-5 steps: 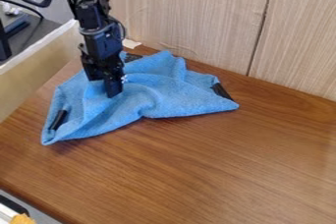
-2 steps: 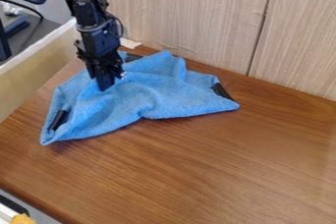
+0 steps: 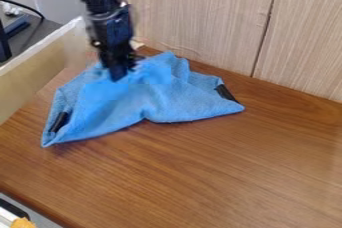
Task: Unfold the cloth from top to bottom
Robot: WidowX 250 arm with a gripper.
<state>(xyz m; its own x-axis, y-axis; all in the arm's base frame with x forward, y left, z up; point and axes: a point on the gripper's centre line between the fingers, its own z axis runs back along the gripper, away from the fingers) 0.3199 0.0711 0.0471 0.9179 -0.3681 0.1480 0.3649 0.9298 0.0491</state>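
Cloth [image 3: 167,103] of a blue colour is laid in a crumpled, partly folded heap on the brown wooden desk [image 3: 234,172], towards its far left part as seen by the camera. Its middle is raised in soft ridges, and its near edge is bent inward between two spread corners. A black strip [image 3: 60,121] is seen at the left corner, and another black strip [image 3: 226,92] at the right corner.

Over the upper left part of the cloth, the gripper [image 3: 118,76] is held pointing down, with its lower end seen against the blue fabric. Whether it is clenched or released, and whether any fabric is grasped, cannot be told, as the lower end is blurred. The black arm [image 3: 107,17] is extended down from the top edge of the view.

Behind the cloth, the desk is bordered by a pale wood-grained panel [image 3: 200,17], which is crossed by a dark upright seam. On the left, the desk is bounded by a pale board [image 3: 30,74]. An orange object [image 3: 22,223] is seen in the bottom left corner.
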